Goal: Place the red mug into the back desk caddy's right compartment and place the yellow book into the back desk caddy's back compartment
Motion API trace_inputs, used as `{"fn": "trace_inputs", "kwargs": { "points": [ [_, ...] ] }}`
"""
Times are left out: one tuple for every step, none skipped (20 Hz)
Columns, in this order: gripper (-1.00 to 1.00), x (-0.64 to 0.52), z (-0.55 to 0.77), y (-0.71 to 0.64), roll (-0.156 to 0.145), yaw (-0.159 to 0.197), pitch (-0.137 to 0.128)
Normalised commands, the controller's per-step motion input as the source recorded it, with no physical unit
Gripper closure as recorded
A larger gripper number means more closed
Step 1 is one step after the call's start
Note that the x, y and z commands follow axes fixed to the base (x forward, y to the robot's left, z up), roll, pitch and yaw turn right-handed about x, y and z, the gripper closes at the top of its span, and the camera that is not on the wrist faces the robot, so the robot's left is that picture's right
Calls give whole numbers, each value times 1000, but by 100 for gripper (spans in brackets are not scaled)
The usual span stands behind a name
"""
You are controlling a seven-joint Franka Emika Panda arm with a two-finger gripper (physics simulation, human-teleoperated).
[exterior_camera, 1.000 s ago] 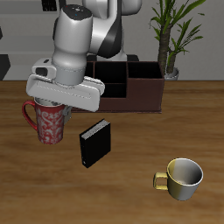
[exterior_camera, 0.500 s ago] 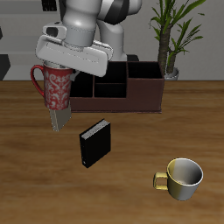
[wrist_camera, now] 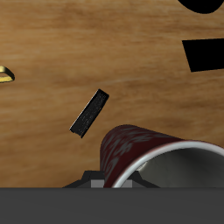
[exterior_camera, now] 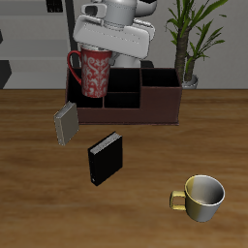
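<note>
My gripper (exterior_camera: 103,54) is shut on the red mug (exterior_camera: 94,74) and holds it in the air, handle pointing away from the plant. The mug hangs over one end of the back desk caddy (exterior_camera: 145,105), a dark reddish-brown box with black compartments, and covers the section beneath it. The yellow book (exterior_camera: 65,124), grey-tan, stands on the table just in front of that end. In the wrist view the red mug (wrist_camera: 150,156) fills the space right by the gripper (wrist_camera: 115,180), its grey inside showing.
A black book (exterior_camera: 106,158) stands nearer the table's front edge, also seen as the black book (wrist_camera: 90,113) in the wrist view. A yellow-gold mug (exterior_camera: 199,197) sits near the front edge. A potted plant (exterior_camera: 190,44) stands behind the caddy's other end.
The gripper has carried the red mug up off the table and back toward the caddy. The yellow book, earlier behind the arm, now shows in full.
</note>
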Motion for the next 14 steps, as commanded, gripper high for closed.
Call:
{"fn": "trace_inputs", "kwargs": {
  "points": [
    [100,-409,214,597,14,33,-52],
    [100,-640,202,1015,111,150,-24],
    [100,-350,128,489,7,0,16],
    [100,-618,108,831,63,28,51],
    [100,-334,116,415,20,34,2],
    [100,-266,136,377,11,20,-14],
    [100,-524,174,745,109,-14,-39],
    [100,-377,39,721,111,65,-26],
    [100,-293,26,587,-17,66,5],
    [100,-280,5,664,62,-22,59],
    [100,-269,56,573,109,63,6],
    [100,-189,59,292,-82,12,-5],
    [100,-205,71,507,-35,22,-21],
    [100,-80,-20,518,77,53,53]
  ]
}}
